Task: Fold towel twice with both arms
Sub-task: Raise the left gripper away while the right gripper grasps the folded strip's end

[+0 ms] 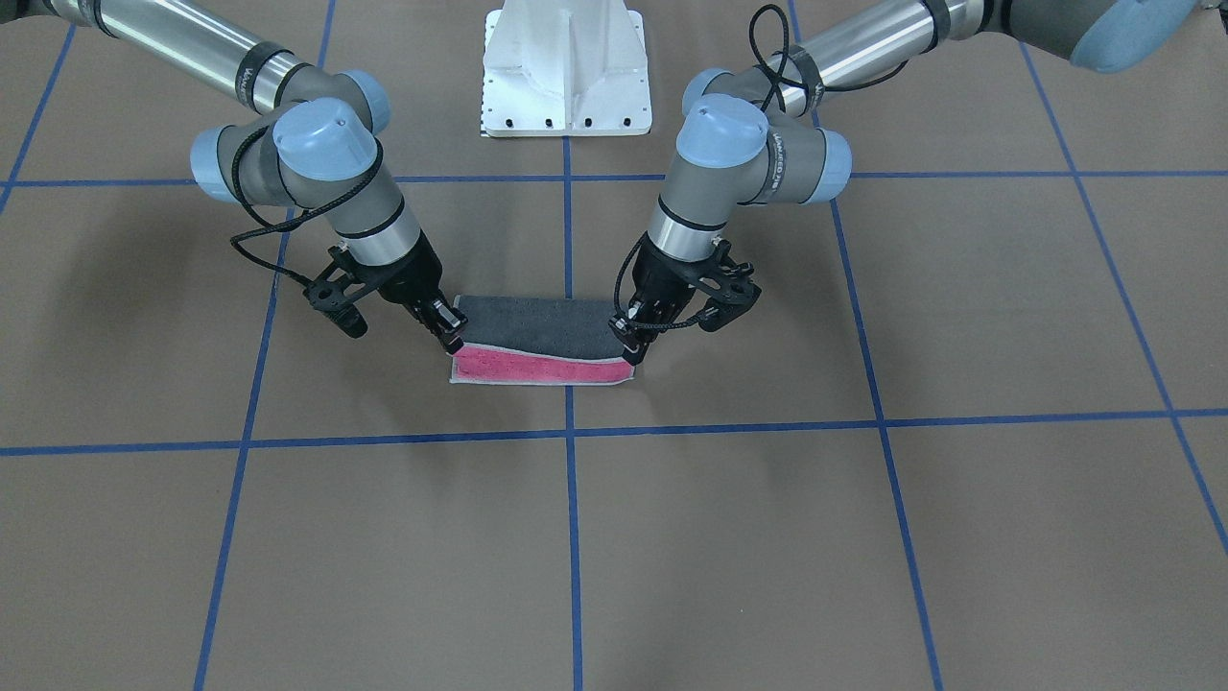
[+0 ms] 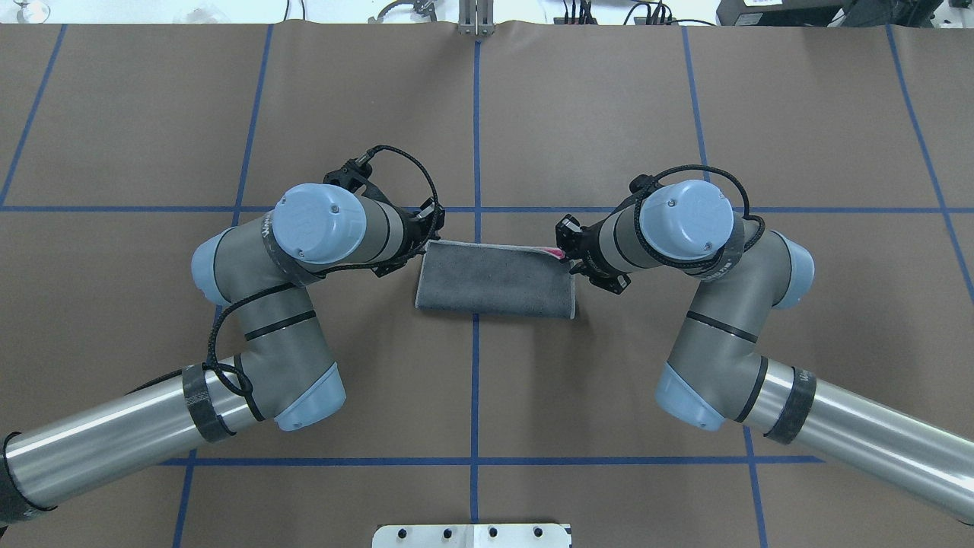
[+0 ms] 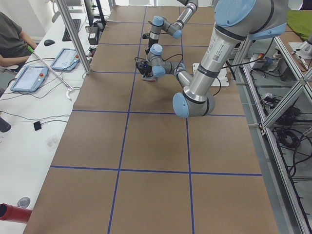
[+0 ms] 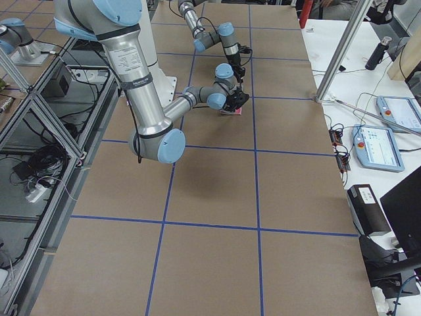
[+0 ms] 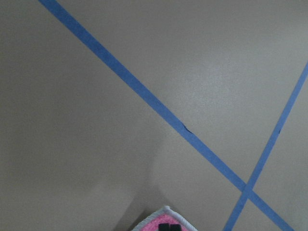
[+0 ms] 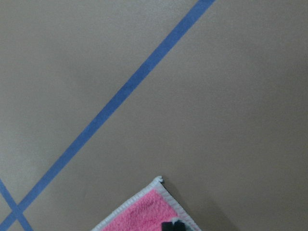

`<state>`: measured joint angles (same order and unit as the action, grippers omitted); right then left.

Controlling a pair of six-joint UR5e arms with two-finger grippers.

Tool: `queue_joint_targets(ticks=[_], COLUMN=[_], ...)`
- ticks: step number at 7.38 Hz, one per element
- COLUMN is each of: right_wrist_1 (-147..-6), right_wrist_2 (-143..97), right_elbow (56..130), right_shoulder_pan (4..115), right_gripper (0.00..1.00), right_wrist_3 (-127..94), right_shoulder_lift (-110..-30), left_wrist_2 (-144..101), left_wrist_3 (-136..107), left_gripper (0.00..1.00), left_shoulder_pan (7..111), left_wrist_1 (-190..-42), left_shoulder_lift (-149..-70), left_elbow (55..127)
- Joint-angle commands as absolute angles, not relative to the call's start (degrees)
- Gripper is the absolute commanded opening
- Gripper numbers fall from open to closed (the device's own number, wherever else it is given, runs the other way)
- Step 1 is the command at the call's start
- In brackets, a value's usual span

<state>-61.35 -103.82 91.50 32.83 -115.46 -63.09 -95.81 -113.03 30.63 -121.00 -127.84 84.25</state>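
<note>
The towel [image 1: 537, 321] lies at the table's middle, folded so its dark grey face [image 2: 494, 281] is up. A pink strip [image 1: 537, 368] of the lower layer shows along the edge away from the robot. My left gripper [image 1: 628, 350] is shut on the upper layer's corner at the towel's left end. At the other end my right gripper [image 1: 451, 338] is shut on the matching corner, held just above the pink strip. Each wrist view shows a pink corner [image 5: 159, 221] [image 6: 144, 211] with a light stitched edge beyond a black fingertip [image 5: 168, 227] [image 6: 173, 225].
The white pedestal base [image 1: 566, 86] stands behind the towel on the robot's side. Blue tape lines [image 2: 475, 137] cross the brown table cover. A person [image 3: 9, 44] sits at a side desk with tablets [image 3: 29, 78] beyond the table's far edge.
</note>
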Motion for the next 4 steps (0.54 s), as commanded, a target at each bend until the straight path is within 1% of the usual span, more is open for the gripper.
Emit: queue_joint_targets(ticks=[1,2,4], right_wrist_1=[-61.3,-61.3,-61.3], right_wrist_2=[-103.9,-103.9,-103.9], right_elbow=[91.6,91.8,93.6], right_shoulder_pan=[32.9,32.9,32.7], right_gripper=[0.5,0.51,0.58], right_wrist_3=[-115.6,-115.7,-117.1], right_shoulder_lift=[-63.0,-62.9,-63.4], left_wrist_2=[-95.8,-95.9,-96.3], left_wrist_3=[-113.1,-113.1,-112.9], left_gripper=[0.67,0.67,0.67], left_shoulder_pan=[31.3,31.9,32.8], left_wrist_1=[-123.0,-123.2,-123.3], left_shoulder_lift=[-128.6,-128.7,-128.8], left_elbow=[82.4,82.4,82.6])
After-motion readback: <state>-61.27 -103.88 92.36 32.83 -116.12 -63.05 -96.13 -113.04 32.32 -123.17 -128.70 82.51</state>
